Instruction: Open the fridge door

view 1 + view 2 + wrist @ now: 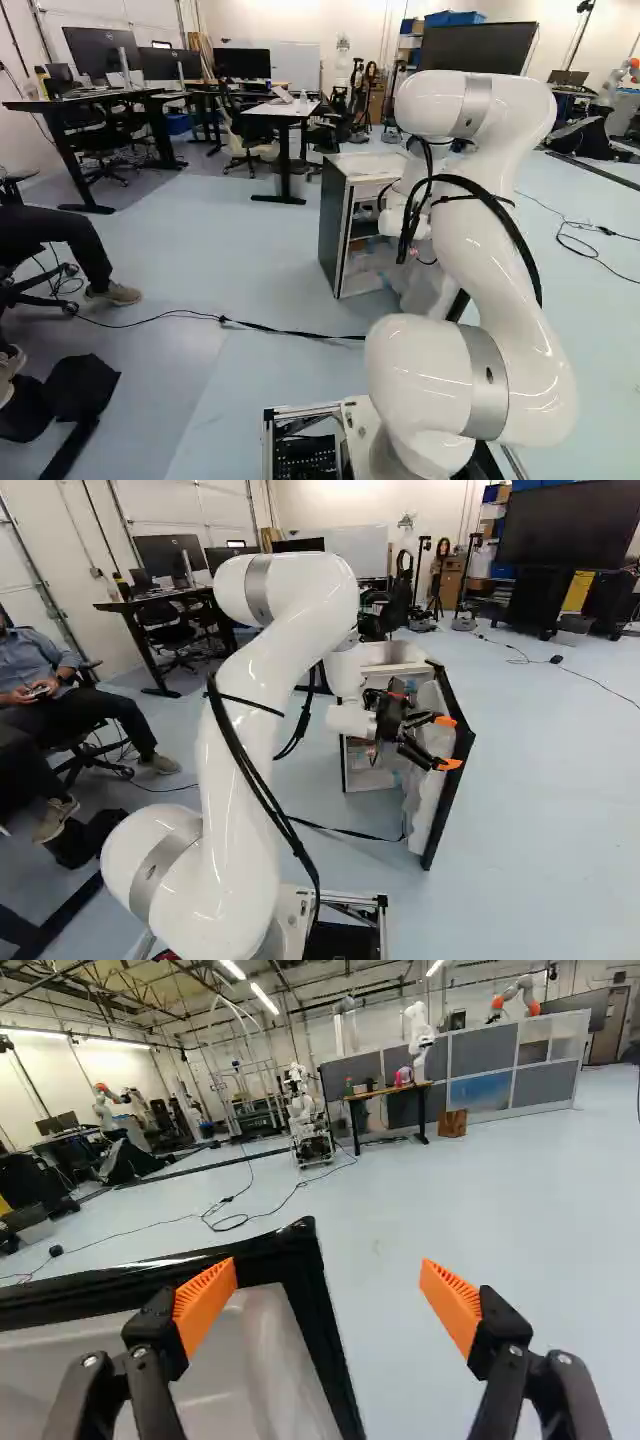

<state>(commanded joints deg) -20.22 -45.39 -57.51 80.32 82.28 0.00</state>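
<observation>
Well, the opening step is being finished off, it seems: the fridge door (452, 780) is being seen swung well out from the fridge (335, 225), and the tool (328, 1302) is being held released, its fingers spread wide at the door's inner side, with nothing being gripped. One orange pad (205, 1300) is being seen over the black rim (300, 1250), the other past the corner; whether the door is being touched cannot be told. For more swing, a gentle outward push from inside is being called for; otherwise, a careful backing out. Watch that corner, where a finger could be being snagged! Outward room is being offered by the floor (540, 810) beyond the door, while tighter space is being left between door and fridge, with a cable (290, 330) being passed low down on the near side
</observation>
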